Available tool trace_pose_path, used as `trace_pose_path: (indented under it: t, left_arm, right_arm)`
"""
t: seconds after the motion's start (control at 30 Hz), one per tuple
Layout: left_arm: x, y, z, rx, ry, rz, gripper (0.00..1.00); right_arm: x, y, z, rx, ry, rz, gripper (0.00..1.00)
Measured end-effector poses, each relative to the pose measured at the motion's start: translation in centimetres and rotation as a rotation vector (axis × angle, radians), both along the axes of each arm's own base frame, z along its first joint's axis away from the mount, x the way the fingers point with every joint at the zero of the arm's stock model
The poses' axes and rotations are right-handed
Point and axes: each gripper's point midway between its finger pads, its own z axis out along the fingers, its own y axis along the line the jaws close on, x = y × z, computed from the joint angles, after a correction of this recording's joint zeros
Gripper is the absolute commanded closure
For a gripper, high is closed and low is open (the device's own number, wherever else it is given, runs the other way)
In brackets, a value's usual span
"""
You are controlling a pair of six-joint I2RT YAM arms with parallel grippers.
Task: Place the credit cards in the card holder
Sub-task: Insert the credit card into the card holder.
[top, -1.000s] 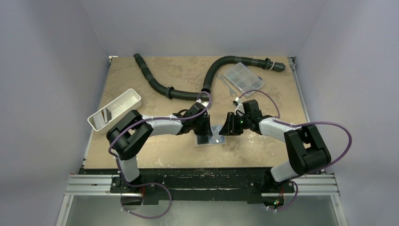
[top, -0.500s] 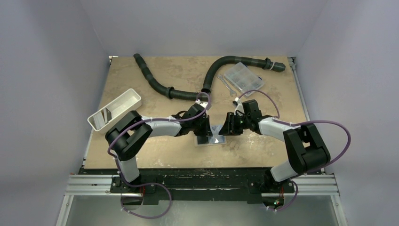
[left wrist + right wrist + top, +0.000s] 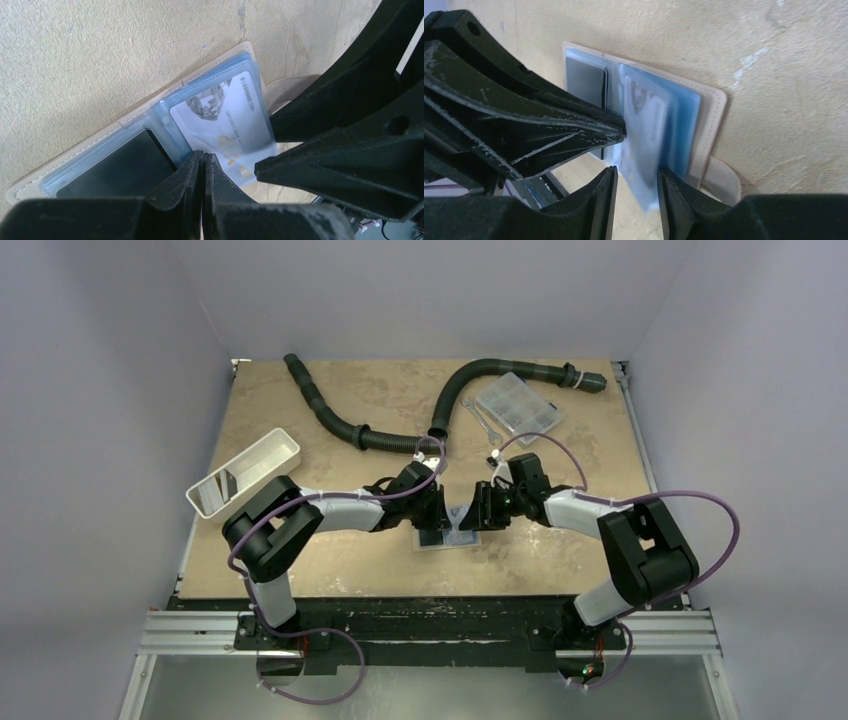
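The tan card holder (image 3: 432, 541) lies open on the table between both grippers, pale blue sleeves up. In the left wrist view a dark card (image 3: 117, 167) sits in the card holder's (image 3: 75, 155) left sleeve. A pale card with gold lettering (image 3: 225, 120) lies partly in the right sleeve. My left gripper (image 3: 203, 159) is nearly shut, its tips pinching the holder's middle fold. In the right wrist view my right gripper (image 3: 636, 182) is open, and the pale card's (image 3: 644, 135) free end lies between its fingers. The snap tab (image 3: 724, 180) sticks out beside them.
A white oblong tray (image 3: 243, 473) stands at the left. A black corrugated hose (image 3: 340, 422) runs across the back. A clear compartment box (image 3: 517, 407) and small wrenches (image 3: 482, 422) lie at the back right.
My right gripper has moved a little left toward the card holder, and the pale card has shifted left with it. The left gripper has stayed on the holder.
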Motion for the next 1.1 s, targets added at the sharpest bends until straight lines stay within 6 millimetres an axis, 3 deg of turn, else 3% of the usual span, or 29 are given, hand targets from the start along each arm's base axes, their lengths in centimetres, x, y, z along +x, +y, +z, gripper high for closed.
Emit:
trace_pose_path:
  t: [0.33,0.53,0.73,0.87,1.1]
  left_arm:
    - [-0.2,0.4,0.2,0.014,0.007,0.002,0.97]
    - [-0.8,1.2,0.3,0.044,0.025,0.005,0.88]
    - [-0.8,2.4,2.5,0.042,0.015,0.022,0.84]
    - [0.1,3.9,4.8,0.016,-0.02,0.059,0.83]
    - [1.5,10.1,6.3,0.04,-0.027,0.186,0.77]
  right_arm:
    - [-0.5,1.7,1.9,-0.01,-0.041,0.047,0.56]
    - [-0.6,2.7,2.8,-0.017,-0.063,0.073,0.54]
    - [-0.7,3.4,3.2,-0.012,-0.072,0.092,0.51]
    - [-0.8,3.9,3.5,-0.006,-0.079,0.107,0.5]
    - [-1.5,5.2,3.2,0.004,-0.068,0.138,0.46]
